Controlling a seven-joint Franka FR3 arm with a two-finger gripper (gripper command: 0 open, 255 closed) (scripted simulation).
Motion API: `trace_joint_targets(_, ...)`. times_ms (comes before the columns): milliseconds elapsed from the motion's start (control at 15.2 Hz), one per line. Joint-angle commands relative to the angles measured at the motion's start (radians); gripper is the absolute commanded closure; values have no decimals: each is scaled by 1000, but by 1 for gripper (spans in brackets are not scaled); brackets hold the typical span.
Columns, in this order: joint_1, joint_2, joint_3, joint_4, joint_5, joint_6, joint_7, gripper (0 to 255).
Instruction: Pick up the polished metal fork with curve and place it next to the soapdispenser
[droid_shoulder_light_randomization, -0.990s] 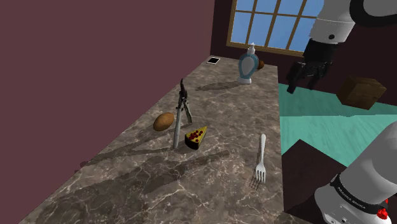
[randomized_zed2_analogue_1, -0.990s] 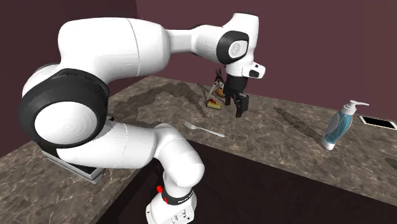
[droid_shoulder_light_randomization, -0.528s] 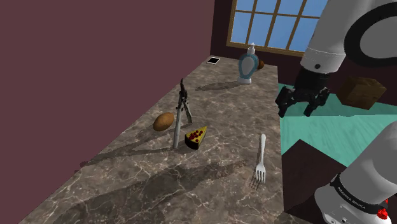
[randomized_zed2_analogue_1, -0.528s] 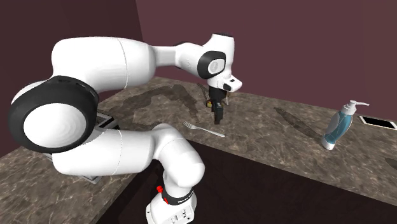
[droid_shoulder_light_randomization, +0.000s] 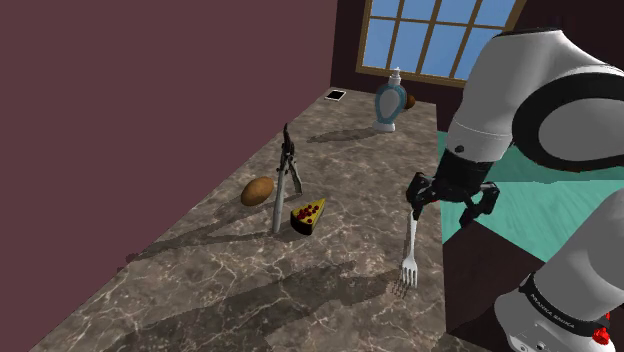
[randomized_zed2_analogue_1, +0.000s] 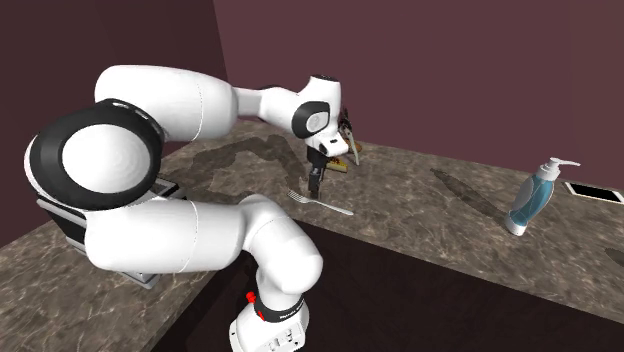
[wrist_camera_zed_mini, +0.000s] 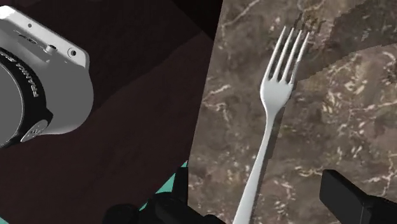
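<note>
A silvery metal fork (droid_shoulder_light_randomization: 408, 250) lies flat on the marbled counter (droid_shoulder_light_randomization: 300, 300) near its edge by the stand, tines pointing toward the camera. It also shows as the fork (randomized_zed2_analogue_1: 320, 203) and, close up, the fork (wrist_camera_zed_mini: 270, 121). My black gripper (droid_shoulder_light_randomization: 452, 200) hovers open just above the handle's far end. From the hand camera, the gripper (wrist_camera_zed_mini: 254, 207) has one finger on each side of the handle, neither touching it. The blue and white soap dispenser (droid_shoulder_light_randomization: 390, 105) stands far off at the counter's end by the window; it appears again as the soap dispenser (randomized_zed2_analogue_1: 533, 197).
A brown potato (droid_shoulder_light_randomization: 258, 190), a long metal tool (droid_shoulder_light_randomization: 285, 175) and a yellow wedge with red dots (droid_shoulder_light_randomization: 308, 215) lie toward the wall. A phone (droid_shoulder_light_randomization: 336, 95) rests near the dispenser. The counter edge drops to a teal floor (droid_shoulder_light_randomization: 520, 200) beside the fork.
The arm has swung down and toward the stand, bringing the gripper from high near the window to just over the fork's handle. The fork has not moved.
</note>
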Motion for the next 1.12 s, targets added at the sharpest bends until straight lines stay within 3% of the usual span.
trace_joint_targets(0, 6, 40, 81, -8, 71, 57, 105, 0)
trace_joint_targets(198, -10, 126, 194, 10, 153, 143, 242, 0)
trace_joint_targets(726, -15, 218, 282, -40, 219, 288, 246, 0)
trace_joint_targets(1056, -15, 218, 282, -40, 219, 288, 246, 0)
